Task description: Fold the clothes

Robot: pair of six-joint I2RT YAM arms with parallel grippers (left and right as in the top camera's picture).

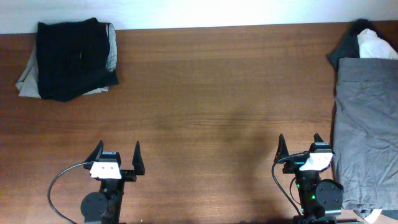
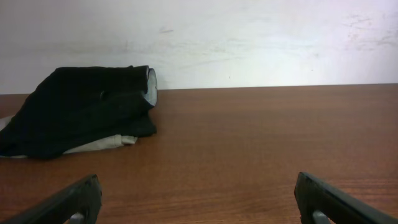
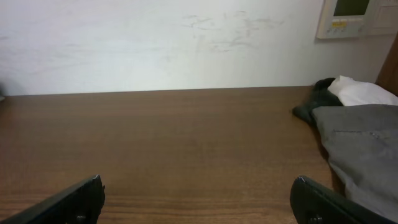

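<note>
Grey garment (image 1: 364,124) lies unfolded at the right edge of the table (image 1: 211,93), with white cloth (image 1: 376,43) behind it. Black stack (image 1: 71,59) sits far left, folded. Right gripper (image 1: 300,142) and left gripper (image 1: 118,149) stand spread and empty. Recommendation: pinch one layer at a grey corner and drag it centre.

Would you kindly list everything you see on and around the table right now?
black garment: one, black, folded, far left corner, atop the beige one
beige garment: one, beige, under the black garment
grey garment: one, grey, along the right edge
white garment: one, white, far right corner
dark garment: one, dark grey, beside the white one
table: one, brown wood
wall panel: one, off-white, on the wall, right
left hand: one, black, open, empty, near edge
right hand: one, black, open, empty, beside the grey garment
</note>
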